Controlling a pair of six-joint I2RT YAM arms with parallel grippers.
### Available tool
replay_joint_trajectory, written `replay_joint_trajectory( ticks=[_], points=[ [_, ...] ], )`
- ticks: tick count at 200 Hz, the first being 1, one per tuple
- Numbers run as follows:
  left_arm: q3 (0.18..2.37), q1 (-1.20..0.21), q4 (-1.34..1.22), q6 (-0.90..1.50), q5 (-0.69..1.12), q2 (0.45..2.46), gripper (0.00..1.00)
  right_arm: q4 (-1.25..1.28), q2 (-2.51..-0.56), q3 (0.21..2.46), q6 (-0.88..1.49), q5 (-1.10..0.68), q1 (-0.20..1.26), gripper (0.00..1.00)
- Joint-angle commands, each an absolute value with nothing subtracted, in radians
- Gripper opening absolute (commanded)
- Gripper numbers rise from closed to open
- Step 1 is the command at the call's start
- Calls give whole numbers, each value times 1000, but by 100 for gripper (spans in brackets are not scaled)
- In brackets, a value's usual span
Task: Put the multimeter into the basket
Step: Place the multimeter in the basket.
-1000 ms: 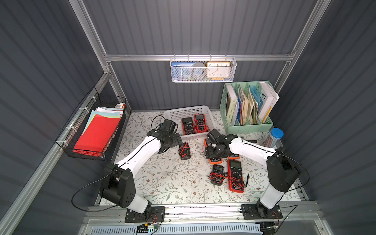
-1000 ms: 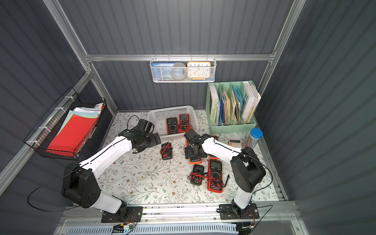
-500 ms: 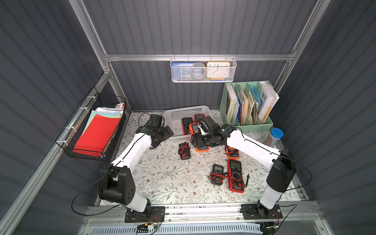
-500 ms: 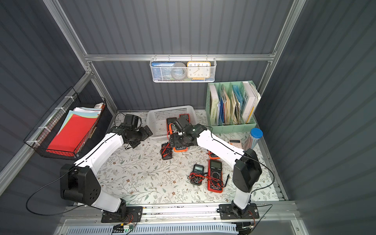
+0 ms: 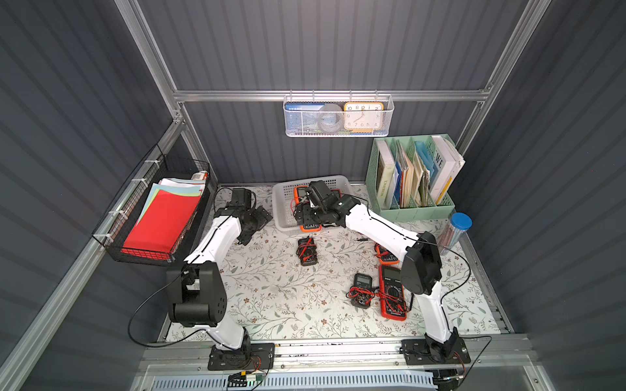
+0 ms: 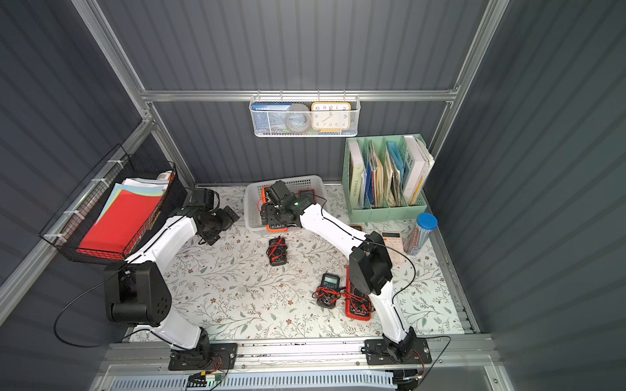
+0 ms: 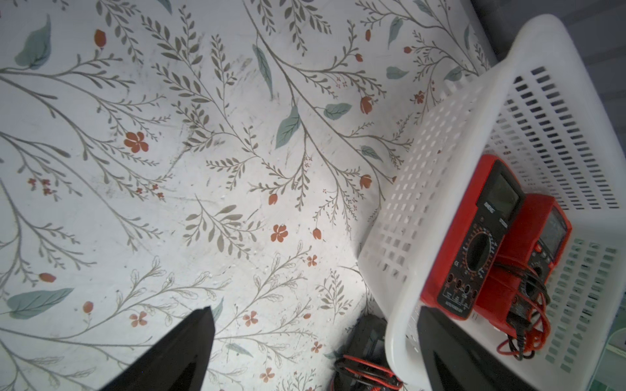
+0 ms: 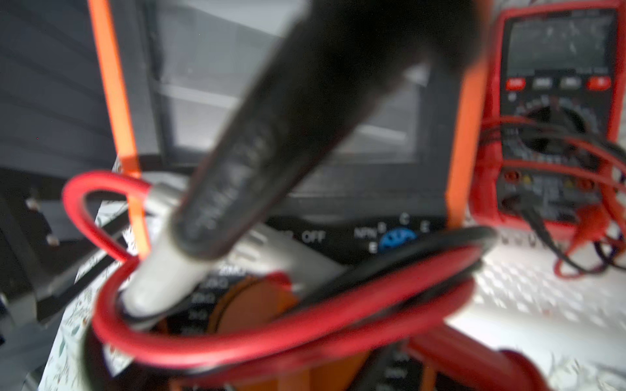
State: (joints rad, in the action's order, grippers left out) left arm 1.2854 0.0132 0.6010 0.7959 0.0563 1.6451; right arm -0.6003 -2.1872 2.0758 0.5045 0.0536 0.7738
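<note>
Top views, both: right arm (image 5: 376,226) stretches from its base across the mat (image 5: 271,298) to the basket (image 5: 282,216), wrist bent down over the front rim. Its right gripper (image 5: 311,216) clamps the multimeter (image 5: 310,229) from above, jaws closed on the body. Meter hangs tilted over the basket's front rim, orange lower edge just outside the front wall; touching the rim or not, can't tell.

Left arm (image 5: 216,237) rises from its shoulder twd the basket, wrist folded down. The left gripper (image 7: 313,315) sits just beside the basket's left short wall, above the mat, jaws apart w/ nothing btwn them.

Right wrist view, blurred: meter has a black face, orange casing down both sides, big grey display, orange dial, "OFF" lettering and a blue socket. Red + black leads (image 8: 271,325) loop across the face.

Inside the basket, behind it, two red multimeters (image 7: 474,243) lie side by side w/ their own cables. A small black meter (image 5: 306,251) lies on the mat just in front of the basket.
</note>
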Motion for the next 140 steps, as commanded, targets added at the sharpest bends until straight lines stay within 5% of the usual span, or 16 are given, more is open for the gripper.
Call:
replay_joint_trajectory(
  ticks=[1,55,140],
  points=[
    [1309,17,604,808,72,1667,99,-483,-2251,2205,478,113,769,57],
    [1288,17,621,810,67,1645,99,-488,-2501,2515,485,119,756,57],
    [1256,17,620,813,75,1602,99,-496,-2673,2643,504,97,745,58]
  ],
)
